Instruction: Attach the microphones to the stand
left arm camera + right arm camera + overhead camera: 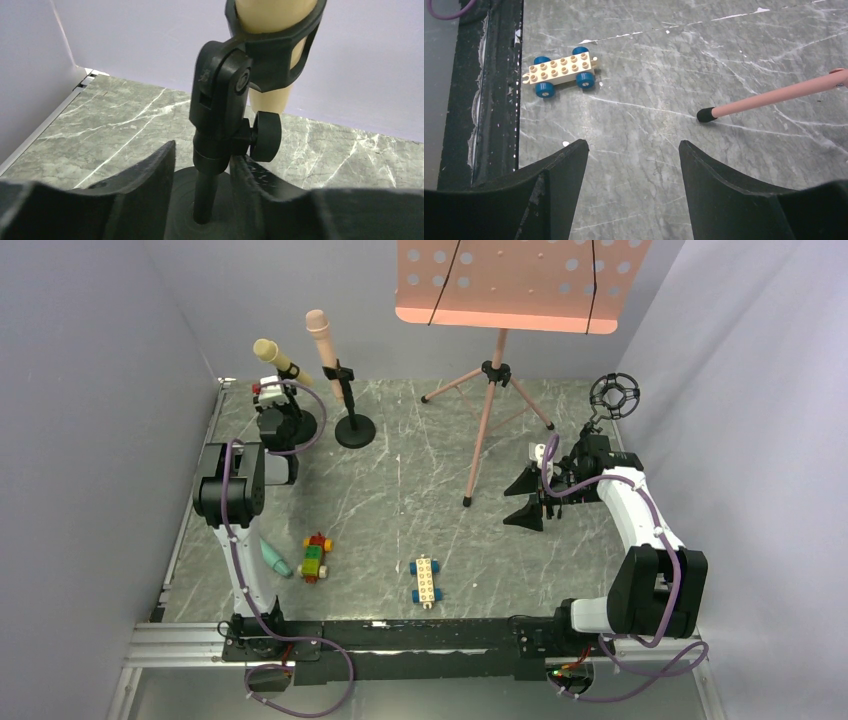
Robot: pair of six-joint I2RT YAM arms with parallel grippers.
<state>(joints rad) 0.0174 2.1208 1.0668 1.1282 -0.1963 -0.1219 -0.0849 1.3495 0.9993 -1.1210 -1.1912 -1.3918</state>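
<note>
The pale yellow microphone (268, 350) sits tilted in the clip of a black stand at the back left; its handle shows in the left wrist view (270, 20). My left gripper (284, 426) (202, 150) is open, its fingers either side of that stand's post (204, 192). The pink microphone (320, 332) stands clipped in a second black stand (355, 430). The teal-green microphone (275, 560) lies on the table beside the left arm. My right gripper (528, 498) (633, 145) is open and empty above the table.
A pink music stand (520, 280) on a tripod stands at the back middle; one leg tip (706, 114) lies near my right gripper. A black shock-mount stand (614, 395) is at the back right. Two brick cars (316, 557) (426, 580) sit near the front.
</note>
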